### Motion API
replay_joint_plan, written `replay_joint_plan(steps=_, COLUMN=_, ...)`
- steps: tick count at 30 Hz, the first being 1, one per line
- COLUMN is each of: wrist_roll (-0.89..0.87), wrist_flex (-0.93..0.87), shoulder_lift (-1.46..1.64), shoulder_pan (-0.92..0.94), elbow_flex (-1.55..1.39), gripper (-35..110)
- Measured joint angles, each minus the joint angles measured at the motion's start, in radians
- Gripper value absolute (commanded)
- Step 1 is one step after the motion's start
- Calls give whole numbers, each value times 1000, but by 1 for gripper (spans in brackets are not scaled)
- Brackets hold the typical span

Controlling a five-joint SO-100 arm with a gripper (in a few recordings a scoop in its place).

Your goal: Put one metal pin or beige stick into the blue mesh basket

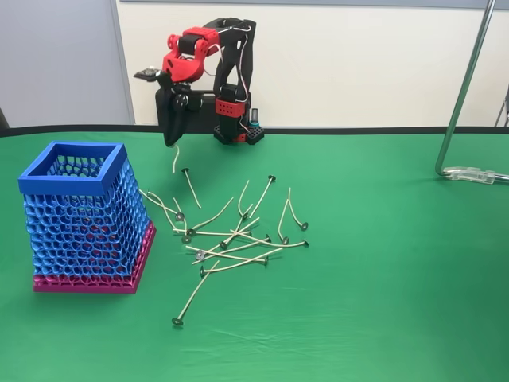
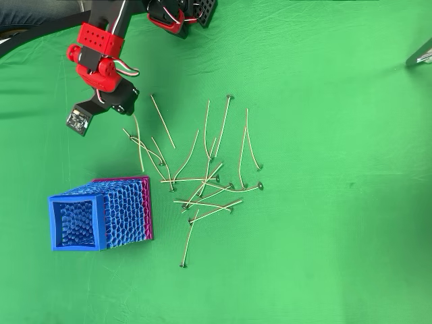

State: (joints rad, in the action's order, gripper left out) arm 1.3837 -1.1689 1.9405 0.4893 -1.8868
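Fingers [image 1: 172, 142] pinching one beige stick [image 1: 176, 159], its upper end hidden, beside blue mesh basket [image 1: 75, 179]

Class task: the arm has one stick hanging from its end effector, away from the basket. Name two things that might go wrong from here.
1. The stick dangles from the end effector by its top end, so it may swing or slip during travel.
2. The blue mesh basket is tall with a modest opening; the dangling stick may catch its rim and fall outside.
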Motion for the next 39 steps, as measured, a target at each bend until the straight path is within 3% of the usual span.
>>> replay_joint_plan(steps=19, wrist_roll=-299, wrist_flex=-178, shoulder_lift=-28, shoulder_pan=-209, elbow_flex=440, gripper=1)
replay_joint_plan(steps=39, wrist_roll=-730, wrist_flex=-184, shoulder_lift=-310, shoulder_pan=-143, elbow_flex=948, gripper=1)
